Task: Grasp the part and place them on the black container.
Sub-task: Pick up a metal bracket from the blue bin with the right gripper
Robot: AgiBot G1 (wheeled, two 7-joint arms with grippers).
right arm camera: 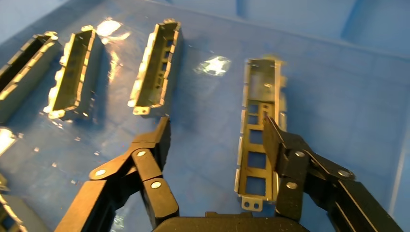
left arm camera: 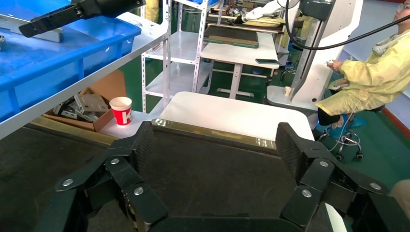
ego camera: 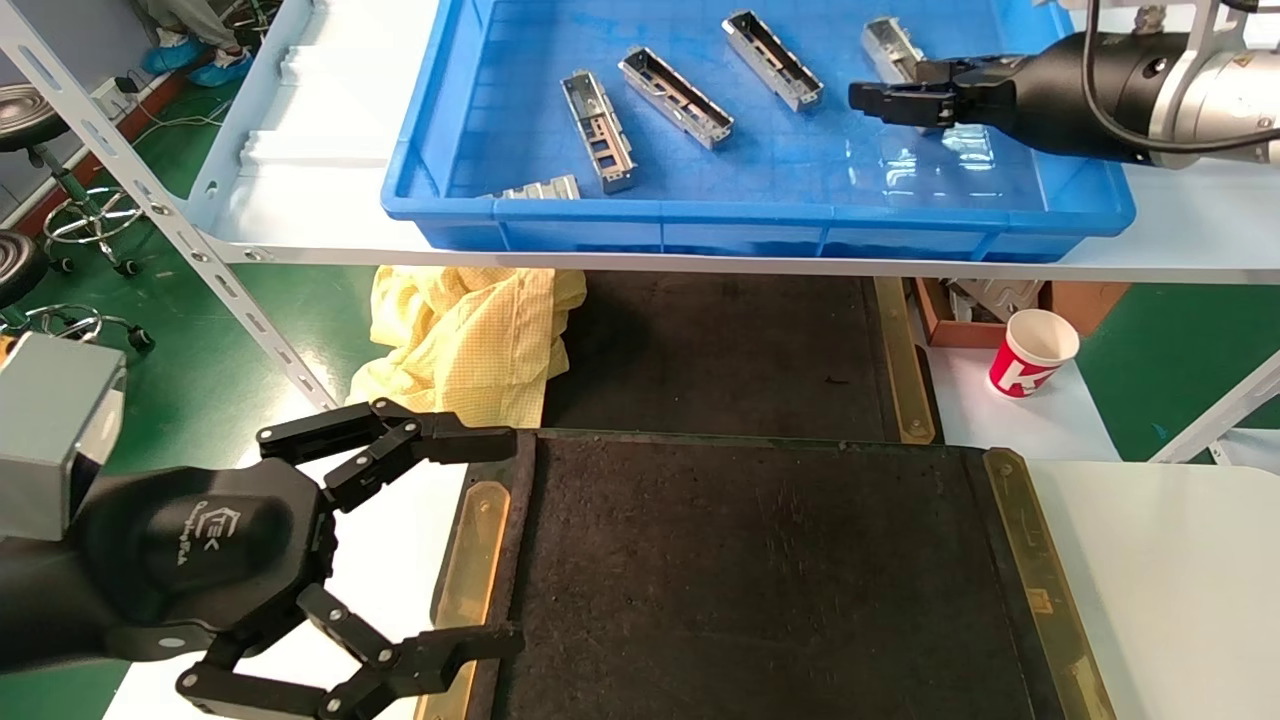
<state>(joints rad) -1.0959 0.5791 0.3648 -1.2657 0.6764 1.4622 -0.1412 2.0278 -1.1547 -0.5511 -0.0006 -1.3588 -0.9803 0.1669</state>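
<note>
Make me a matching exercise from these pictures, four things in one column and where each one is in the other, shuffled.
Things:
1. part
2. paper cup
3. left gripper
4. yellow cloth

Places:
A. open at the black container's left edge
B. on the white work surface under the shelf, left of the dark mat
C. in the blue bin, by the open right gripper
D. on a white surface beside a cardboard box

Pairs: 1-C, 2-D, 3-A, 4-B
</note>
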